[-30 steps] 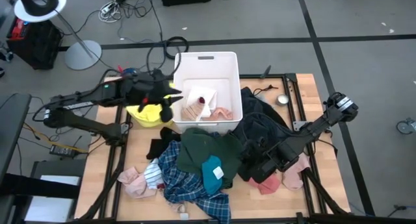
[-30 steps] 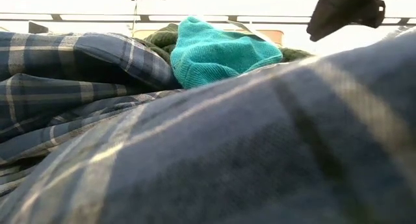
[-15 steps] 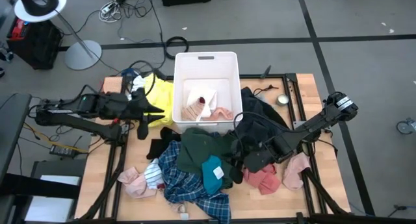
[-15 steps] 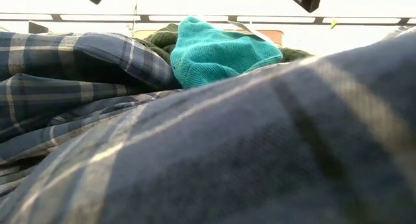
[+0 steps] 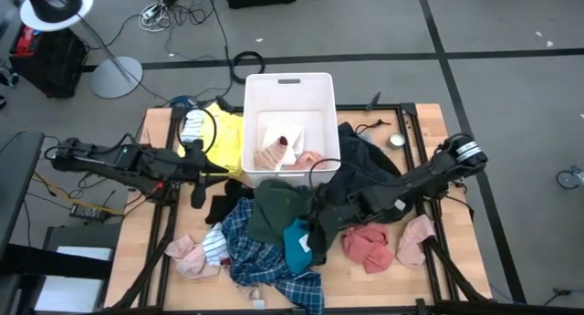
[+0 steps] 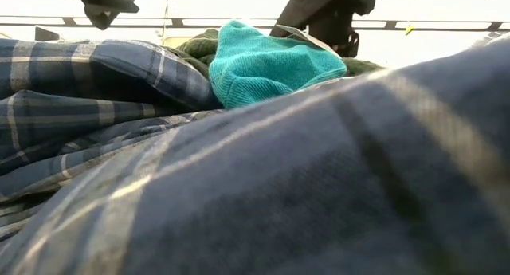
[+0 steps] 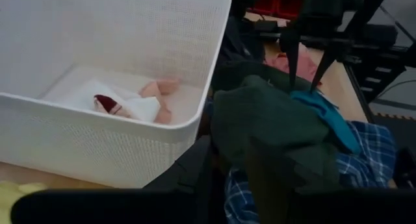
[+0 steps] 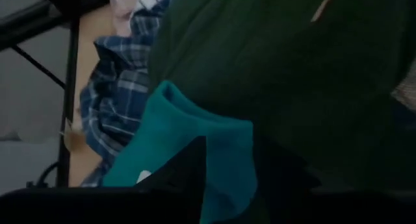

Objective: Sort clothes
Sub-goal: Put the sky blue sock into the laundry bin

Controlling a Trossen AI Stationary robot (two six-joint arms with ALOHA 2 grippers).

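Blue plaid shirt [image 6: 319,187] blocks low view; teal sock [image 6: 271,64] visible.

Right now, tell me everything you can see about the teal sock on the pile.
The teal sock is a soft, fine-knit piece with a ribbed cuff, plain teal and crumpled into a mound. It lies on top of the pile near the table's front, resting against the dark green garment behind it and the blue plaid shirt beneath and in front. The right hand hangs just above its edge with fingers apart; whether they touch it cannot be told.
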